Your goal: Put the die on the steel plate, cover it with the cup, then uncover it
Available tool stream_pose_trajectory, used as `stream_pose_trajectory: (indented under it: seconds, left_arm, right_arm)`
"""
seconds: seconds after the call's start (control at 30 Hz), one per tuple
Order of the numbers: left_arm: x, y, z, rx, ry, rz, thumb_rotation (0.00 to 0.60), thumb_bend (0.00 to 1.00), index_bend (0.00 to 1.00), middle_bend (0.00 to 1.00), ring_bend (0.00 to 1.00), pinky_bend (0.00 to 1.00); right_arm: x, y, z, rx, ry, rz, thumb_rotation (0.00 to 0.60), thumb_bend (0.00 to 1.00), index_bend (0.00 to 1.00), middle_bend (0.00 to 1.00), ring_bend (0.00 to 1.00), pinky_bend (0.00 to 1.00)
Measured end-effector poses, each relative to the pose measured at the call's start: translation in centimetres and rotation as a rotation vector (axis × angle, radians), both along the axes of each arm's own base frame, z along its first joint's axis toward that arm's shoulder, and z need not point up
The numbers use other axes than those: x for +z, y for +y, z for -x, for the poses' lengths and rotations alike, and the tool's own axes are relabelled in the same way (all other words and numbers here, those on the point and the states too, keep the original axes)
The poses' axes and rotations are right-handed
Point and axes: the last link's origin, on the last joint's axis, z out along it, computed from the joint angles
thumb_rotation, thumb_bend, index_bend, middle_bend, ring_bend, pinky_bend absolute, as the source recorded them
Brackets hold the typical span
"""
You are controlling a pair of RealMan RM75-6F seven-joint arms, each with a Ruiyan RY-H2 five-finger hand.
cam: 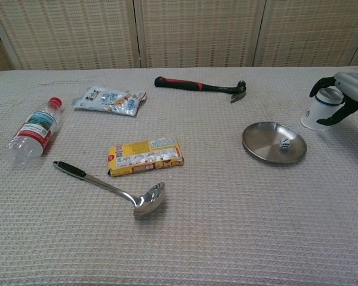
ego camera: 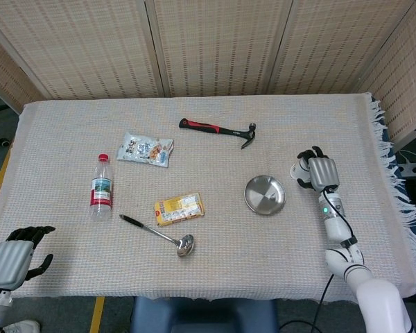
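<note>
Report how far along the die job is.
Done: the die sits on the steel plate. In hand: the right hand has its fingers around the upside-down cup, which stands on the cloth beside the plate. Left: covering the die, then uncovering it.
</note>
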Motion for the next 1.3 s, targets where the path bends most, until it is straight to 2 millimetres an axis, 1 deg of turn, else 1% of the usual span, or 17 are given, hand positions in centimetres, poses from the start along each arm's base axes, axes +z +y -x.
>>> stream_pose_trajectory:
  seconds: [0.07, 0.13, 0.2, 0.3, 0.5, 0.6, 0.8, 1.03, 1.17, 1.23, 1.3]
  left_arm:
    - [0.0, 0.0, 0.0, 0.001, 0.0, 0.0, 0.6, 0.33, 0.26, 0.3, 0.25, 0.26]
    - [0.0, 0.0, 0.0, 0.002, 0.001, 0.001, 0.6, 0.33, 0.26, 0.3, 0.25, 0.26]
    - [0.0, 0.0, 0.0, 0.002, 0.0, 0.001, 0.6, 0.33, 0.26, 0.3, 0.25, 0.26]
    - [0.0, 0.0, 0.0, 0.001, 0.0, 0.0, 0.6, 0.33, 0.26, 0.3, 0.25, 0.26]
    - [0.0, 0.0, 0.0, 0.003, -0.002, -0.001, 0.6, 0.33, 0.26, 0.3, 0.25, 0.26]
    - [0.1, 0.0, 0.0, 0.003, -0.002, -0.003, 0.6, 0.33, 0.26, 0.3, 0.25, 0.26]
    - [0.0, 0.0, 0.0, 0.004, -0.002, 0.002, 0.6, 0.33, 0.26, 0.3, 0.25, 0.26]
    - [0.0, 0.0, 0.0, 0.007, -0.004, 0.001, 0.6, 0.33, 0.26, 0.3, 0.25, 0.26]
    - [0.0, 0.0, 0.0, 0.008, -0.004, 0.001, 0.6, 0.33, 0.26, 0.3, 0.25, 0.26]
    - [0.0, 0.0, 0.0, 0.01, -0.004, 0.002, 0.6, 0.33, 0.26, 0.3, 0.25, 0.26]
    - [0.0, 0.1, 0.0, 0.012, -0.005, 0.002, 0.6, 0.33, 0.26, 0.3, 0.25, 0.26]
  right_arm:
    - [0.2, 0.1, 0.1, 0.001, 0.006, 0.015, 0.6, 0.09, 0.44, 0.41, 0.27, 0.56]
    - [0.3, 0.1, 0.1, 0.005, 0.011, 0.03, 0.6, 0.09, 0.47, 0.44, 0.31, 0.6]
    - [0.3, 0.2, 0.1, 0.011, 0.016, 0.042, 0.6, 0.09, 0.5, 0.46, 0.33, 0.63]
    - [0.3, 0.2, -0.1, 0.021, 0.017, 0.055, 0.6, 0.09, 0.53, 0.47, 0.34, 0.65]
    - [0.3, 0.3, -0.4, 0.038, 0.012, 0.062, 0.6, 0.09, 0.54, 0.47, 0.35, 0.67]
    - [0.0, 0.5, -0.9, 0.058, -0.02, 0.063, 0.6, 0.09, 0.54, 0.47, 0.35, 0.68]
    - [-1.0, 0.9, -2.8, 0.118, -0.1, 0.049, 0.6, 0.09, 0.54, 0.47, 0.35, 0.68]
    - [-2.1, 2.2, -6.0, 0.174, -0.197, -0.018, 0.6, 0.09, 0.54, 0.47, 0.35, 0.68]
    - [-2.1, 3.1, -7.6, 0.19, -0.218, -0.056, 0.6, 0.09, 0.54, 0.47, 0.35, 0.68]
    - [-1.9, 3.6, -8.0, 0.188, -0.219, -0.073, 0.6, 0.09, 0.54, 0.47, 0.35, 0.68]
    - [-1.7, 3.8, -8.0, 0.179, -0.215, -0.089, 0.6, 0.09, 0.54, 0.47, 0.35, 0.68]
